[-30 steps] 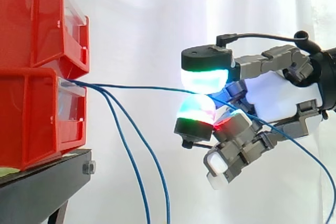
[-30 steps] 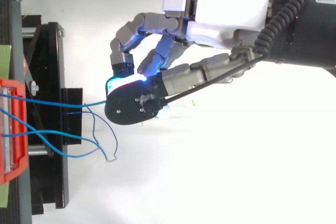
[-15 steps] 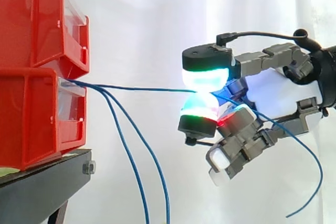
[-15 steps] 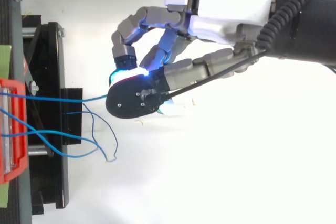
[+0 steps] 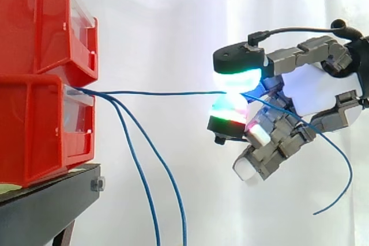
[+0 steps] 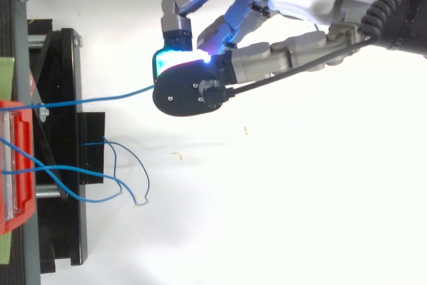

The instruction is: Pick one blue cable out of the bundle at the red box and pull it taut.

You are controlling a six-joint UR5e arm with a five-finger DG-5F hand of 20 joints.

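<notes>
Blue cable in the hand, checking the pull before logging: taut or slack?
Taut: the blue cable runs straight from the red box to the hand, pinched between glowing fingertips; two other cables hang slack.

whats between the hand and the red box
In the side view, just the blue cable the hand pinches, stretched almost straight from the red box. Two loose cables droop below it near the box.

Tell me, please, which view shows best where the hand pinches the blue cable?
The side view: the blue cable passes between glowing pads of the hand. In the top view, the hand covers the pinch; the cable runs there from the red box.
</notes>
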